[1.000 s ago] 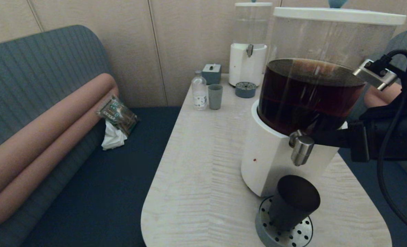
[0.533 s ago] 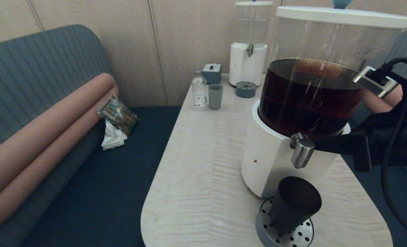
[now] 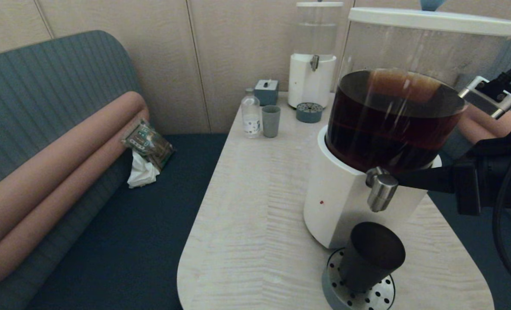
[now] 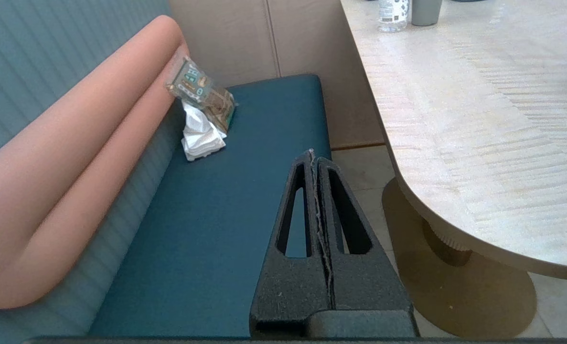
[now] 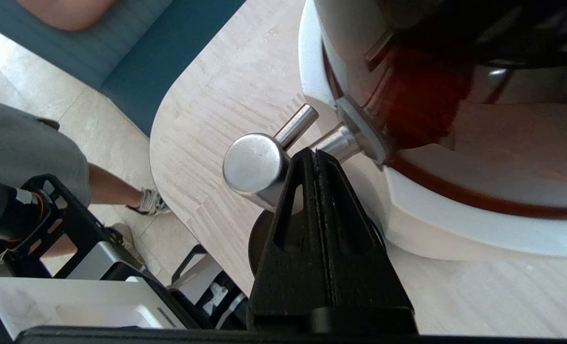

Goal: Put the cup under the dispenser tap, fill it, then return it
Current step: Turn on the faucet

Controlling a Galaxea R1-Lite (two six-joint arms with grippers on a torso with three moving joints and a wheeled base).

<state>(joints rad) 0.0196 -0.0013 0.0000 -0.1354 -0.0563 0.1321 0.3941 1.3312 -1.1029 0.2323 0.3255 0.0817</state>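
The dark cup (image 3: 370, 256) stands on the round perforated steel drip tray (image 3: 373, 295), directly below the brushed-steel dispenser tap (image 3: 382, 192) of the big white-based dispenser (image 3: 345, 202) holding dark brown liquid. My right gripper (image 3: 399, 179) reaches in from the right, shut, with its tips against the back side of the tap (image 5: 257, 167); its tips (image 5: 314, 155) sit between the spout and the tap's stem. In the right wrist view the cup (image 5: 259, 239) is mostly hidden behind the fingers. My left gripper (image 4: 314, 155) hangs shut and empty over the blue bench, off the table.
At the table's far end stand a small clear-liquid dispenser (image 3: 312, 64), its drip tray (image 3: 309, 113), a pale grey-green cup (image 3: 270, 121), a small bottle (image 3: 250, 114) and a grey box (image 3: 266, 91). A snack packet and tissue (image 3: 145, 150) lie on the bench.
The right arm has barely moved, its fingertips staying by the tap. The big dispenser has stayed in place. The cup stays on the drip tray.
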